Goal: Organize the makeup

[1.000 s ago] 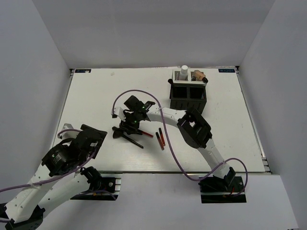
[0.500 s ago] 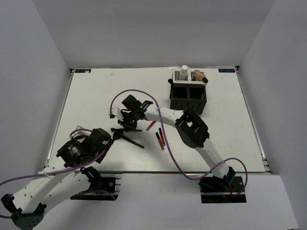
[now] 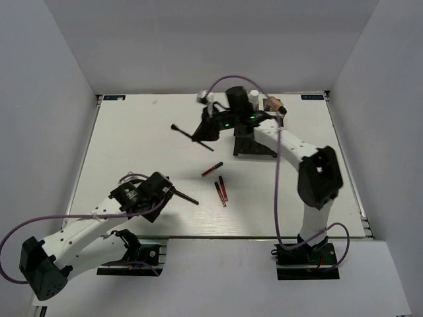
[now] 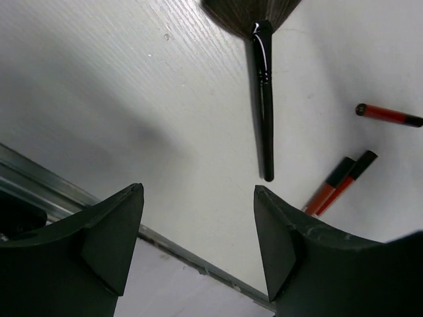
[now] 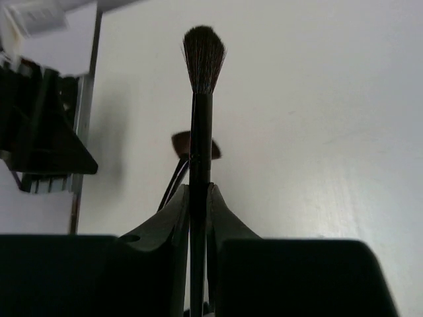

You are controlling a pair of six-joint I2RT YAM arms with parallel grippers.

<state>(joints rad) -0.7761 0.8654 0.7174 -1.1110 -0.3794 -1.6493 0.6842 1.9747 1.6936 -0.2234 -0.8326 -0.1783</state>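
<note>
Left hand (image 4: 198, 224), at seven o'clock, hangs open just short of the fan brush (image 4: 264, 112); a careless dip could scatter the pencils (image 4: 334, 187). Right hand (image 3: 210, 125), at twelve, pinches a slim brush (image 3: 188, 134) that might swivel and snag the box (image 3: 254, 148).

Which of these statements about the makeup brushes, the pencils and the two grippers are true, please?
The right gripper is shut on a black round-tipped brush: true.
The left gripper grips the black fan brush: false, it is open and the brush lies free on the white table.
Three thin red-and-black pencils lie on the table: true.
The white bottle lies among the pencils: false, it stands at the black compartment box.
</note>
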